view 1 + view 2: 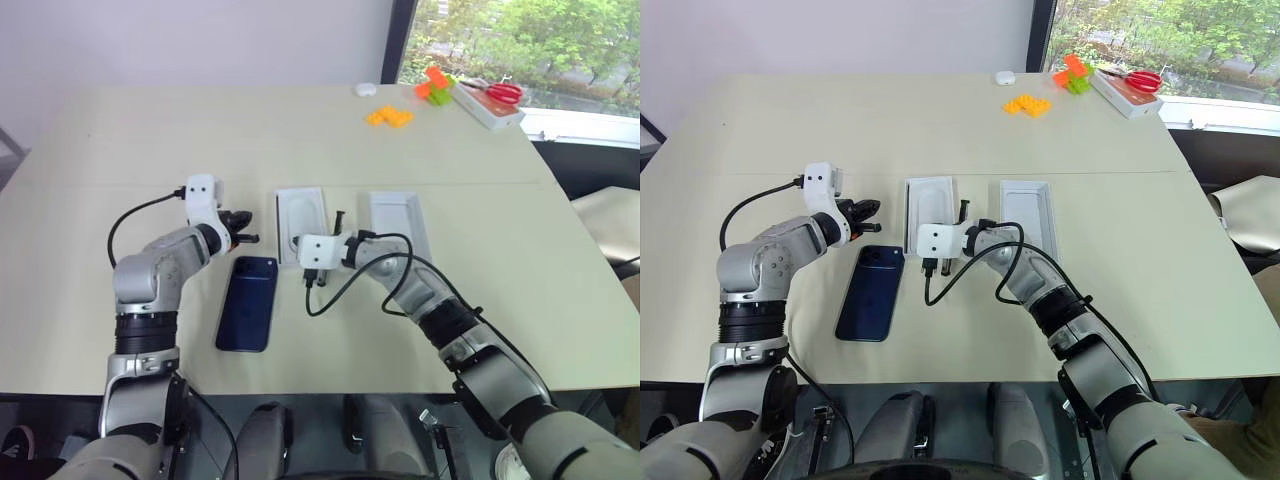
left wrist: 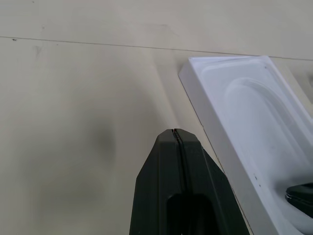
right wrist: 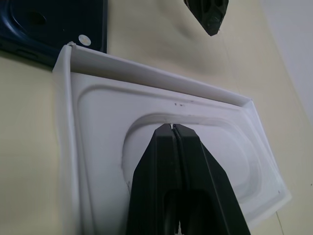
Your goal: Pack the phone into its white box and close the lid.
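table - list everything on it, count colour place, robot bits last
phone: 1, navy, back up, near edge, left of centre
insert: 1, white, oval recess, right of phone
tray: 1, white, right of insert
long box: 1, white, far right corner, red scissors on it
blocks: several, yellow, far right
blocks: few, orange and green, beside long box
small object: 1, white, far edge
left gripper: shut, above table beyond phone
right gripper: shut, over insert

1. The right gripper (image 3: 174, 128) has its two black fingers pressed together, tips over the oval recess of a white insert (image 3: 102, 147).
2. Past the insert's far rim lies the phone (image 3: 54, 24), its corner touching the insert's corner.
3. Farther ahead, the left gripper (image 3: 208, 17) hangs above the table (image 3: 146, 39).
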Controlling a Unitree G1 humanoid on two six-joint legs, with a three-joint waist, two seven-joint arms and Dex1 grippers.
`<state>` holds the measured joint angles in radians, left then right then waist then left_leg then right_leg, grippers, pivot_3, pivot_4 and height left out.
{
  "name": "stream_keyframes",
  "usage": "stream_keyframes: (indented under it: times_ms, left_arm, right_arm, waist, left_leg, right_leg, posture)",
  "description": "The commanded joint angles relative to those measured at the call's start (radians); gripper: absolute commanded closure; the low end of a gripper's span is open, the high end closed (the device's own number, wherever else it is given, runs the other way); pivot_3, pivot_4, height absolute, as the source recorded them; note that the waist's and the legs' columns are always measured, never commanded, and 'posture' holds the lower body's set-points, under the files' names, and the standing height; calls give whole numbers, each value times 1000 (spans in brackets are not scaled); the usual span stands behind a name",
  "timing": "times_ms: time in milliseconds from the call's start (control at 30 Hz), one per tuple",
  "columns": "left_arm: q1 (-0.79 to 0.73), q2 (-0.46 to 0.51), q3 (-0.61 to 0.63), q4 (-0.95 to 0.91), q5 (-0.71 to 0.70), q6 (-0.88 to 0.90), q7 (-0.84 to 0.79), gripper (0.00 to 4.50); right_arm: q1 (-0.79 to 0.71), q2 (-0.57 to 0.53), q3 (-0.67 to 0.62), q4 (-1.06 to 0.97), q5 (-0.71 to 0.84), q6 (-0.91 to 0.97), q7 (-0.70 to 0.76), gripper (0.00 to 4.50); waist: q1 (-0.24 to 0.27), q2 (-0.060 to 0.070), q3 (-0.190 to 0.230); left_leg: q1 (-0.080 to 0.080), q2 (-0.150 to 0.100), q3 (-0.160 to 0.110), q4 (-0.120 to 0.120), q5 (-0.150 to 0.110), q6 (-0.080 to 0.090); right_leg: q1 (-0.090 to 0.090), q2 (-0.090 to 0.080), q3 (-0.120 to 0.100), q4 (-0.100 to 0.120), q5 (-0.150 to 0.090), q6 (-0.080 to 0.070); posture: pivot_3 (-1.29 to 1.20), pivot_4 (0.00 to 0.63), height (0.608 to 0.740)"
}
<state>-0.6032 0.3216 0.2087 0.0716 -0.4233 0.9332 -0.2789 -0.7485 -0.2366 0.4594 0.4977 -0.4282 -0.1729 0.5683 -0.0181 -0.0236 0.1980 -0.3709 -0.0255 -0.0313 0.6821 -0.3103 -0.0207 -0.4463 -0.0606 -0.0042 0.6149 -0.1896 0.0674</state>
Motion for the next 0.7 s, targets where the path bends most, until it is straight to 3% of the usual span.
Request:
stream_keyframes:
  times_ms: [33, 200, 333, 633, 700]
  left_arm:
    - [-11, 0, -3, -24, 0, -10, 1, 4500]
    - [-3, -11, -8, -28, 2, -14, 4, 4500]
    - [-3, -17, -13, -27, 5, -17, 6, 4500]
    - [-5, -26, -20, -40, -1, -10, 20, 4500]
    - [-6, -25, -19, -41, -3, -9, 21, 4500]
  right_arm:
    - [-15, 37, -70, -48, 93, 66, 21, 4441]
    - [-66, 72, -194, -56, 239, 137, 32, 4441]
    - [-113, 60, -213, 15, 215, 134, -37, 4441]
    - [-105, -16, -4, 186, -49, -57, -145, 4441]
    - [-92, -5, -2, 187, -37, -62, -133, 4441]
  waist:
    - [0, 0, 0]
    - [0, 0, 0]
    - [0, 0, 0]
    - [-3, 0, 0]
    - [-3, 0, -1]
  left_leg:
    - [0, 0, 0, 0, 0, 0]
    - [0, 0, 0, 0, 0, 0]
    - [0, 0, 0, 0, 0, 0]
    - [0, 0, 0, 0, 0, 0]
    - [0, 0, 1, 0, 0, 0]
  right_leg:
    - [0, 0, 0, 0, 0, 0]
    - [0, 0, 0, 0, 0, 0]
    - [0, 0, 0, 0, 1, -1]
    - [0, 0, 0, 0, 1, -1]
    - [0, 0, 0, 0, 1, -1]
  posture:
    - [0, 150, 740]
    - [0, 150, 740]
    - [0, 150, 740]
    - [0, 150, 740]
    - [0, 150, 740]
